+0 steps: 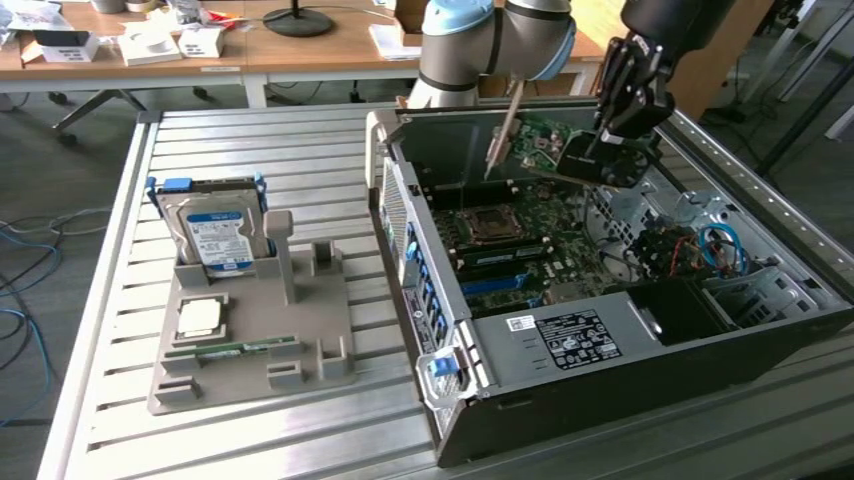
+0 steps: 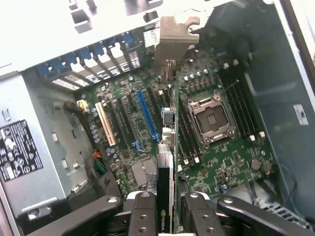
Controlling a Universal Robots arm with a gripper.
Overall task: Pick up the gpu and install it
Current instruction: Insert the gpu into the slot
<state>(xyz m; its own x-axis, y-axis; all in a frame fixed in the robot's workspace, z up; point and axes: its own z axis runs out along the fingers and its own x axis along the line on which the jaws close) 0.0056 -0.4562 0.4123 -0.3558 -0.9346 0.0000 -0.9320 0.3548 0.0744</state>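
Note:
The gpu (image 1: 545,148) hangs tilted over the open computer case (image 1: 561,340), its green face and silver bracket (image 1: 506,125) plain in the exterior view. My gripper (image 1: 607,152) is shut on the card's end away from the bracket. In the wrist view the gpu (image 2: 168,142) runs edge-on away from my gripper (image 2: 167,209), one finger (image 2: 142,214) on each side, and its bracket (image 2: 173,39) points toward the case's rear slots. Below the card lies the motherboard (image 2: 216,167) with a blue slot (image 2: 147,115) and a white slot (image 2: 105,123). The card is above the board, apart from it.
A grey holder (image 1: 254,340) on the exterior view's left carries a hard drive (image 1: 214,228), a processor chip (image 1: 200,318) and a green memory stick (image 1: 247,348). The case walls ring the motherboard (image 1: 527,235). Cables (image 1: 714,250) sit at the case's right. Desks stand behind.

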